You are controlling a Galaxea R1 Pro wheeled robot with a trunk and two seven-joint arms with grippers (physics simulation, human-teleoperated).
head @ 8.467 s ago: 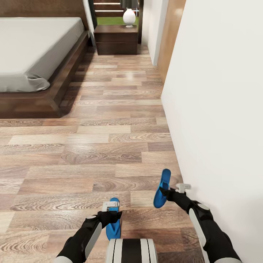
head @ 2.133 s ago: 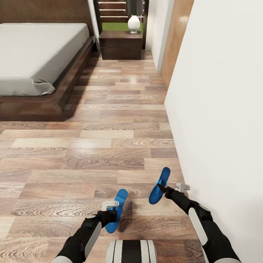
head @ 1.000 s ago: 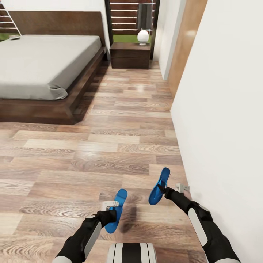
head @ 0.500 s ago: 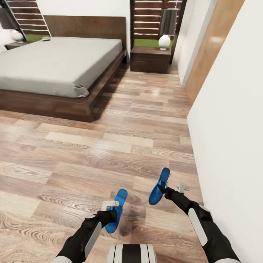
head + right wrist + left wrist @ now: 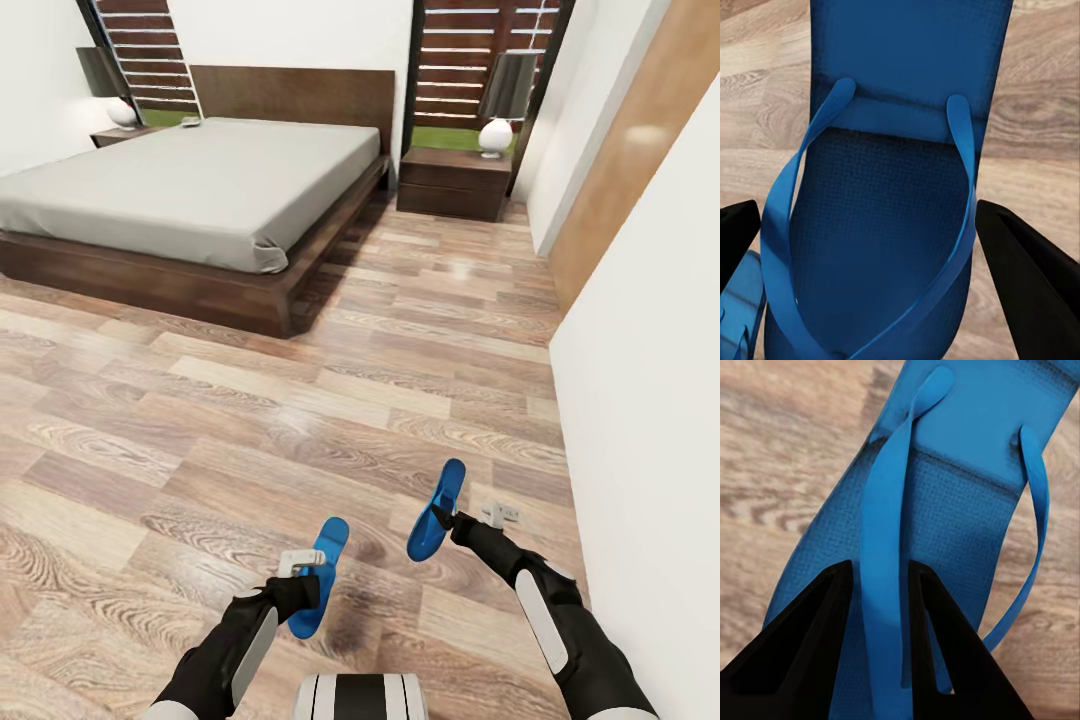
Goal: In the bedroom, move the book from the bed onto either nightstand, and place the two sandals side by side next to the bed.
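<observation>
We carry one sandal in each gripper above the wood-plank floor (image 5: 300, 400): our left gripper (image 5: 305, 580) is clamped on the strap of the left sandal (image 5: 320, 575), and in the left wrist view its fingers (image 5: 802, 645) pinch that strap (image 5: 881, 585). Our right gripper (image 5: 447, 522) grips the right sandal (image 5: 436, 510) — the two hang near each other, apart. The bed (image 5: 190, 190) lies well ahead on the left, a nightstand (image 5: 455, 182) just beside its far corner; a small object near the bed's far edge is too small to identify.
</observation>
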